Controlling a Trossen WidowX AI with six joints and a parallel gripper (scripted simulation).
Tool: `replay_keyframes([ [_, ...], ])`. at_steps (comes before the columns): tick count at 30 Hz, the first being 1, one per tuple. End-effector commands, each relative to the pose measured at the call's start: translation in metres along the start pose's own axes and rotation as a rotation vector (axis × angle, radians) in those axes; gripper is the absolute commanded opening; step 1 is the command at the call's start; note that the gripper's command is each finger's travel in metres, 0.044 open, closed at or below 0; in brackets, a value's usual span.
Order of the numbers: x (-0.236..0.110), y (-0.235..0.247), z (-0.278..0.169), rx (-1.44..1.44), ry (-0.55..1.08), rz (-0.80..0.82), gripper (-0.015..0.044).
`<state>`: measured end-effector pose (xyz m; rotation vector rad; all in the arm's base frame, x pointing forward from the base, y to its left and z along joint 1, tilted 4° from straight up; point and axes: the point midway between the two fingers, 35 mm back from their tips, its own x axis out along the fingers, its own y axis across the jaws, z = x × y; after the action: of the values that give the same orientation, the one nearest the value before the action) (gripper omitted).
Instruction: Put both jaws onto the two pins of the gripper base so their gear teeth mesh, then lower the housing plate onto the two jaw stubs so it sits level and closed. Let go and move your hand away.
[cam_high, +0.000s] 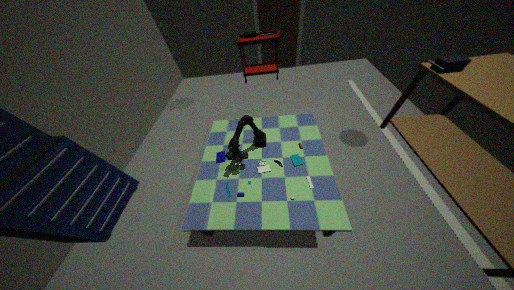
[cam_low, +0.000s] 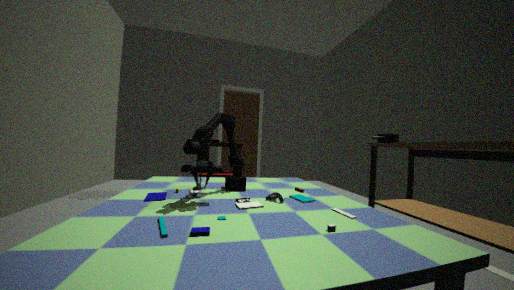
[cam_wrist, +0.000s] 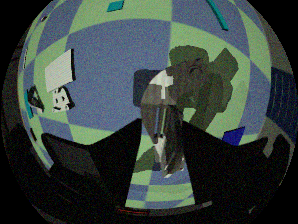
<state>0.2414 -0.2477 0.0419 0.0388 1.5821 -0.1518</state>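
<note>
My gripper (cam_high: 240, 163) (cam_low: 201, 187) (cam_wrist: 160, 124) is shut on a pale, curved jaw (cam_wrist: 161, 80), low over the table's left part; whether the jaw touches the table is unclear. The other jaw (cam_high: 278, 163) (cam_low: 274, 198) (cam_wrist: 35, 99), dark and curved, lies apart to the right. A flat white plate (cam_high: 264, 170) (cam_low: 249, 205) (cam_wrist: 59, 71) lies between them, with a smaller white piece (cam_low: 242, 200) (cam_wrist: 61, 99) with dark openings close behind it. I cannot tell which is the gripper base and which the housing plate. Pins are too small to see.
A blue plate (cam_high: 220, 157) (cam_low: 155, 197) (cam_wrist: 233, 136) lies left of my gripper. A teal plate (cam_high: 296, 160) (cam_low: 302, 198) and a white bar (cam_high: 310, 182) (cam_low: 343, 213) lie right. A teal bar (cam_high: 228, 189) (cam_low: 162, 227) and a blue block (cam_high: 240, 194) (cam_low: 200, 231) lie nearer the front.
</note>
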Motion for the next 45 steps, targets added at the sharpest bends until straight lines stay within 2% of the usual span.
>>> replay_keyframes([
  [1,-0.001,0.011,0.002,0.104,0.004,0.003,0.0134],
  [45,-0.006,0.117,0.002,1.333,0.012,0.013,0.0134],
])
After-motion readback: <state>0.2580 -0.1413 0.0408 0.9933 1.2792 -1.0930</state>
